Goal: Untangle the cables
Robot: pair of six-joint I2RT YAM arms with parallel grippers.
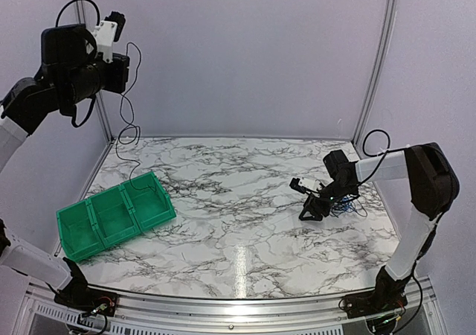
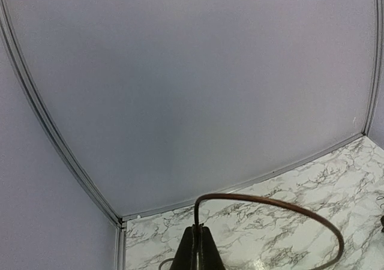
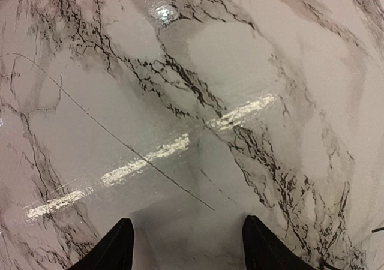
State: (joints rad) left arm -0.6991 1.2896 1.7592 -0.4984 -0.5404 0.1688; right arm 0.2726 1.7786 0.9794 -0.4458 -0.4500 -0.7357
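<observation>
High at the back left, my left gripper [image 1: 119, 22] is shut on one black cable [image 1: 121, 104]. That cable hangs down in loops into the green bin. In the left wrist view it rises from the closed fingertips of the left gripper [image 2: 199, 231] and the cable [image 2: 270, 201] arcs to the right. A small tangle of blue and black cables [image 1: 343, 205] lies on the table at the right. My right gripper [image 1: 312, 210] sits low just left of that tangle. The right gripper [image 3: 187, 219] is open and empty, and a thin dark line in the marble runs ahead of it.
A green bin [image 1: 111, 216] with three compartments stands on the left of the marble table [image 1: 238, 223]. The enclosure walls and their metal posts [image 1: 375, 59] close the back and the sides.
</observation>
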